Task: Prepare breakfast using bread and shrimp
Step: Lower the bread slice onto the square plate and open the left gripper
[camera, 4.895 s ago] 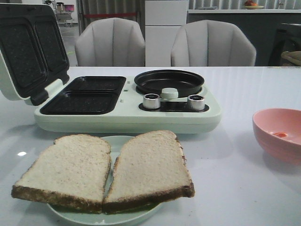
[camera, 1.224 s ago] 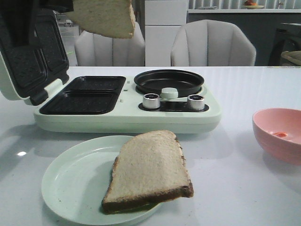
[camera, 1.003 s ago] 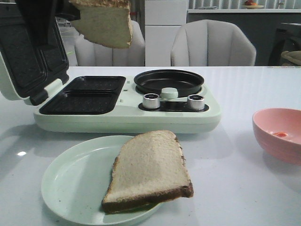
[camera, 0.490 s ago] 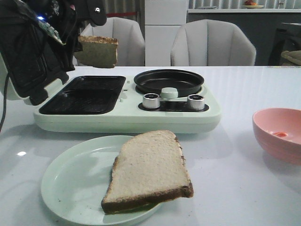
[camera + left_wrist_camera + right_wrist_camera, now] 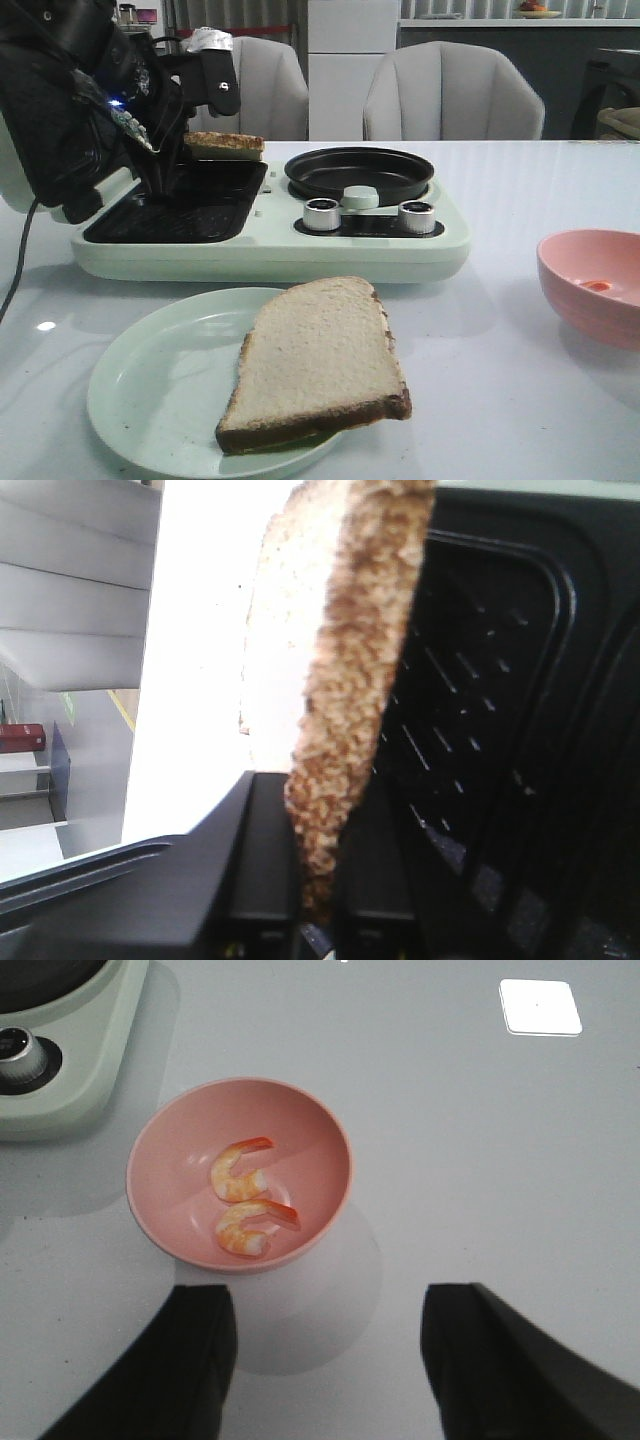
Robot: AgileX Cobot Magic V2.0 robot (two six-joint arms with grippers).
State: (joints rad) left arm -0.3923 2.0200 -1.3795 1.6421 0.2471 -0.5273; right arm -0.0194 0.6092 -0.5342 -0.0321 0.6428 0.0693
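My left gripper (image 5: 190, 152) is shut on one bread slice (image 5: 226, 145) by its crust and holds it flat, just above the rear grill tray (image 5: 215, 178) of the sandwich maker. In the left wrist view the slice (image 5: 350, 650) stands edge-on between my fingers (image 5: 262, 880), beside the black ribbed tray (image 5: 500, 730). The other slice (image 5: 320, 365) lies on the pale green plate (image 5: 150, 390). My right gripper (image 5: 325, 1360) is open and empty above the table, near the pink bowl (image 5: 165, 1210) with two shrimp (image 5: 238, 1172) (image 5: 252, 1228).
The mint sandwich maker (image 5: 270, 250) has its lid (image 5: 40, 110) open at the left, a round black pan (image 5: 360, 172) and two knobs (image 5: 322, 215). The pink bowl (image 5: 590, 285) stands at the right. Two chairs (image 5: 450, 90) are behind the table.
My left arm has come down with the bread slice from higher up to just over the rear grill tray. The slice has turned flat. One slice stays on the plate.
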